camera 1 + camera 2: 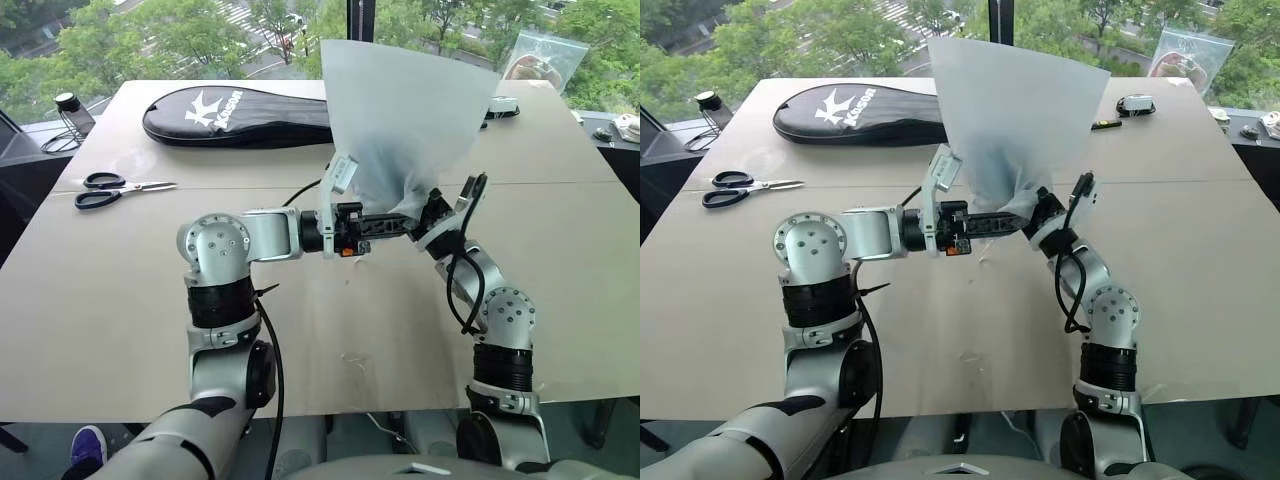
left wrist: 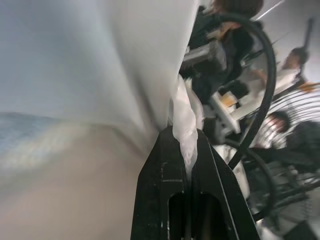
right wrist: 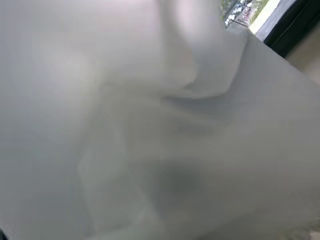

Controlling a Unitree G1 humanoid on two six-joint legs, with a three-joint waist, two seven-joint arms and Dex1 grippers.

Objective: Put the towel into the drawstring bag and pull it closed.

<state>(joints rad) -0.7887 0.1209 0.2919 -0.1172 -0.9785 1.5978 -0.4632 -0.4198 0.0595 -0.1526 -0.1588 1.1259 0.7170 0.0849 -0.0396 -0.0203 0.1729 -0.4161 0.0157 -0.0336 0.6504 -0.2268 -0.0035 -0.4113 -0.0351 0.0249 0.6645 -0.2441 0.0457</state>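
Bag (image 1: 405,115) held up above the worktop (image 1: 120,290) middle, bunched end down, wide end fanned upward. Left hand (image 1: 400,222) clenched on the bunched neck, fingers (image 2: 167,185) pinching twisted white plastic. Right hand (image 1: 432,212) clenched on the same neck from the other side. Racket case (image 1: 235,113) near the far edge; scissors (image 1: 112,188) by the left edge.
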